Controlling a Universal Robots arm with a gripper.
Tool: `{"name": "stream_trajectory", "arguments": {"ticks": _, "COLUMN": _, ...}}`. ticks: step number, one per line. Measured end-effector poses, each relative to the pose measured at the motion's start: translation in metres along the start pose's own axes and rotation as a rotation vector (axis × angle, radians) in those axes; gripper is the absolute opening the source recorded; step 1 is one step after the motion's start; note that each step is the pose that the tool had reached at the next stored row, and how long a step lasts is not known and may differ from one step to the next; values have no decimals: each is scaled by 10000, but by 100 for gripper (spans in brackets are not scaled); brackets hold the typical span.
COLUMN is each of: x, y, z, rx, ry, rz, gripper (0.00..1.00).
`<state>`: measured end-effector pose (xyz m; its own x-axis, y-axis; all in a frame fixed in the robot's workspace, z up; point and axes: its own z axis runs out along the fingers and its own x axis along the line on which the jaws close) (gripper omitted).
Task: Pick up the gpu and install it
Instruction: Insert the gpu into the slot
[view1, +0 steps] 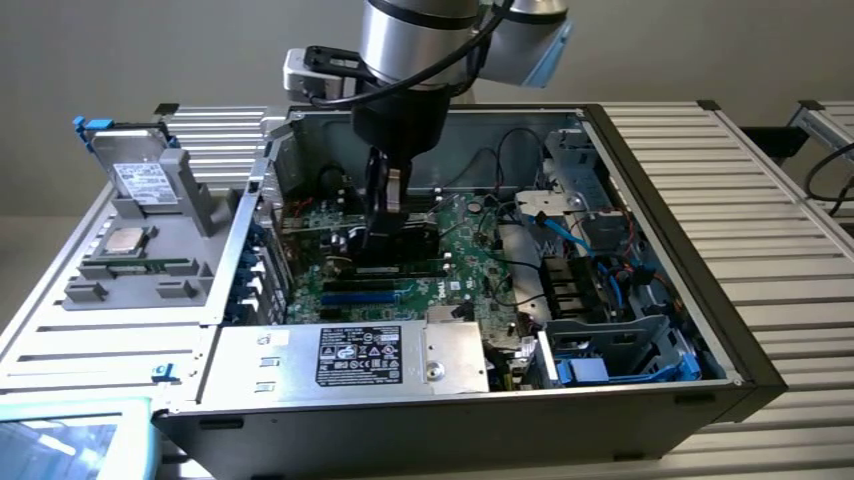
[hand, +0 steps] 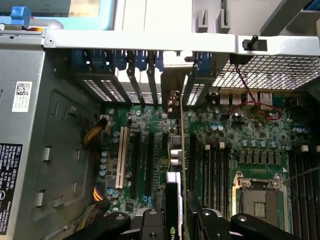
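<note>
A robot arm reaches into an open computer case (view1: 721, 290), its end effector (hand: 176, 222) clamped on the gpu (hand: 175, 155). The card stands on edge over the green motherboard (hand: 240, 140), its bracket end at the rear slot openings, a few slots from a white slot (hand: 121, 157). Whether it is seated cannot be told.

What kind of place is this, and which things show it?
Probably a robotics test bench for computer assembly: an open computer case lies on a slatted metal table, and a robot arm reaches into it, its gripper holding the gpu.
</note>
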<state>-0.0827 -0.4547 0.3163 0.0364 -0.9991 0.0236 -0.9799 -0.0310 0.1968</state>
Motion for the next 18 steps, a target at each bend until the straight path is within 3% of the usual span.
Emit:
{"name": "stream_trajectory", "arguments": {"ticks": 4, "x": -8, "y": -57, "z": 43, "rx": -150, "ry": -3, "rz": -5, "gripper": 28}}
{"name": "stream_trajectory", "arguments": {"ticks": 11, "x": -35, "y": -85, "z": 168, "rx": -157, "ry": -4, "rz": -4, "gripper": 28}}
{"name": "stream_trajectory", "arguments": {"ticks": 18, "x": -83, "y": -16, "z": 265, "rx": -157, "ry": -3, "rz": -4, "gripper": 28}}
